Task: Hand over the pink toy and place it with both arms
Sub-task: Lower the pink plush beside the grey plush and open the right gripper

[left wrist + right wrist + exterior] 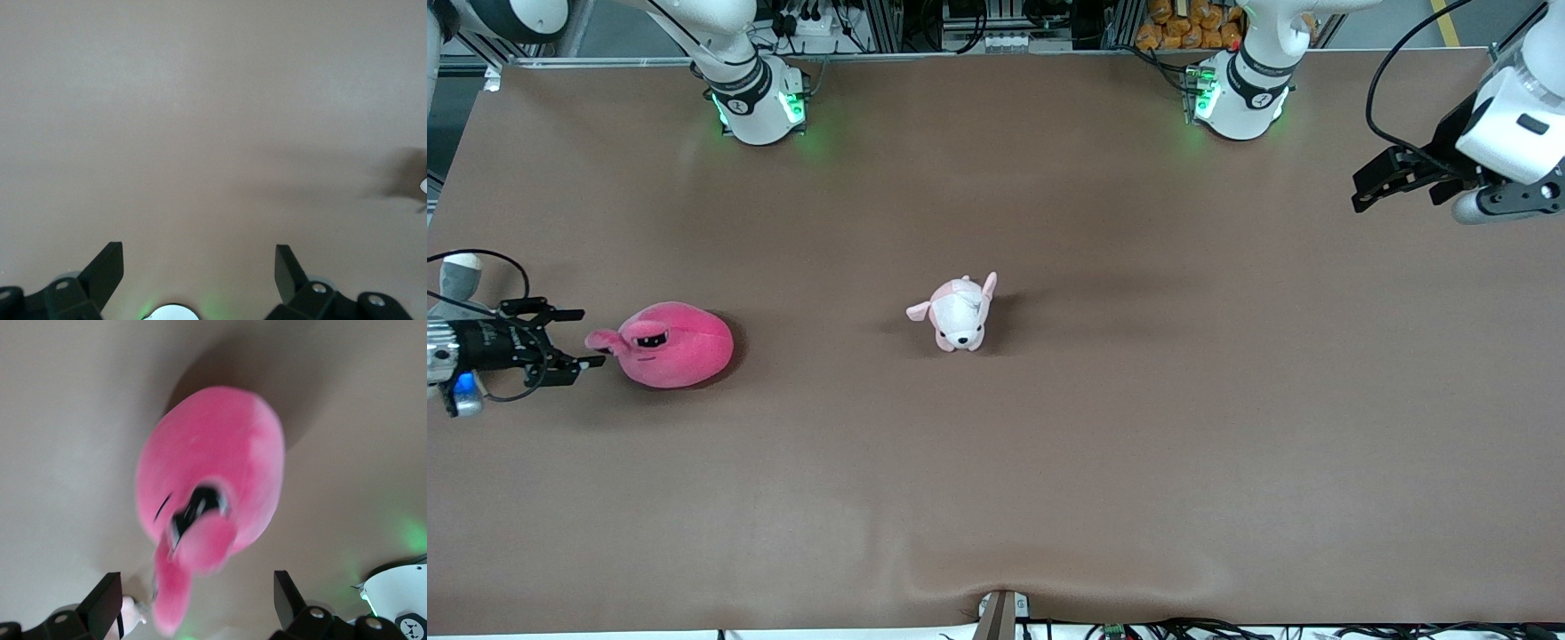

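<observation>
The pink toy [671, 345] lies on the table toward the right arm's end, its sleepy black eyes up and one ear flap stretched toward my right gripper [589, 338]. That gripper is open and raised above the toy, with the flap's tip reaching toward the gap between its fingertips; nothing is gripped. In the right wrist view the toy [213, 480] fills the middle, its flap showing between the open right gripper [197, 600]. My left gripper [1360, 191] is open and empty, raised over the left arm's end of the table. The left wrist view shows its open gripper [200, 267] over bare table.
A small pale pink-and-white puppy plush [959, 313] stands in the middle of the brown table [1049, 462]. The right arm's base [756, 102] and the left arm's base [1240, 93] stand along the table's edge farthest from the front camera.
</observation>
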